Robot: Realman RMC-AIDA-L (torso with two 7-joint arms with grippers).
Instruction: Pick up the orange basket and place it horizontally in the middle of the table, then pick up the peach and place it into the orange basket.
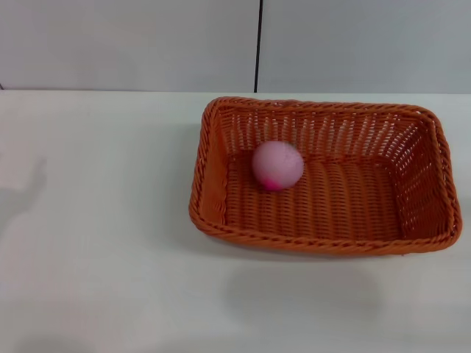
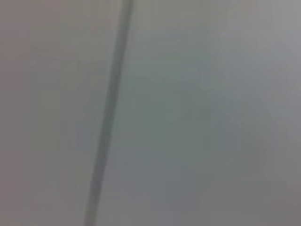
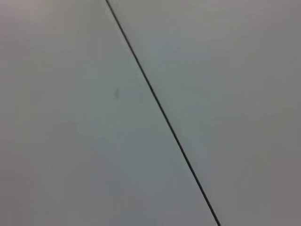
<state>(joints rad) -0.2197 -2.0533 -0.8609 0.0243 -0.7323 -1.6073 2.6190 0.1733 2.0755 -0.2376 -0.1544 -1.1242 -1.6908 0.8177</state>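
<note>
The orange basket (image 1: pixel 324 176) lies lengthwise across the white table (image 1: pixel 96 220), right of centre in the head view. The pink peach (image 1: pixel 277 165) rests inside it on the woven floor, toward the basket's left end. Neither gripper nor any arm shows in the head view. Both wrist views hold only a plain grey wall with a dark seam, and no fingers appear in them.
A grey wall with a dark vertical seam (image 1: pixel 258 44) stands behind the table's far edge. Faint shadows fall on the table at the left (image 1: pixel 26 191) and in front of the basket. The basket's right end reaches close to the head view's right border.
</note>
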